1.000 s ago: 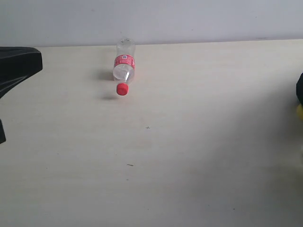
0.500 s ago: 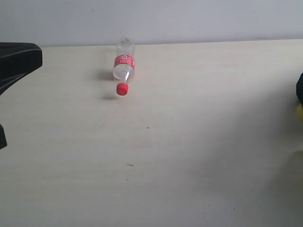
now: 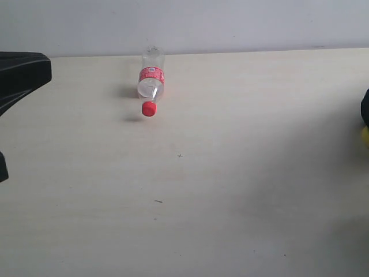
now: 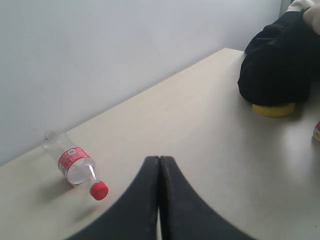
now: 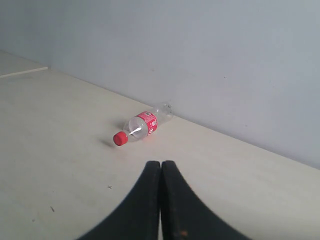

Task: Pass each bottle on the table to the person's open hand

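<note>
A small clear bottle (image 3: 151, 81) with a red label and red cap lies on its side near the far edge of the pale table (image 3: 230, 173), cap toward the camera. It also shows in the left wrist view (image 4: 75, 165) and the right wrist view (image 5: 142, 125). My left gripper (image 4: 159, 161) is shut and empty, well short of that bottle. My right gripper (image 5: 161, 164) is also shut on nothing, with the bottle some way ahead. A yellow object (image 4: 273, 109) sits under a black mass (image 4: 277, 65). The person's open hand is not clearly in view.
A black part of my left arm (image 3: 20, 75) juts in at the exterior view's left edge. A black shape (image 3: 365, 107) with a bit of yellow (image 3: 365, 135) sits at the right edge. A grey wall (image 3: 230, 23) runs behind the table. Something red (image 4: 317, 131) pokes in.
The black part of the left arm at the left edge has shifted slightly. The bottle has not moved.
</note>
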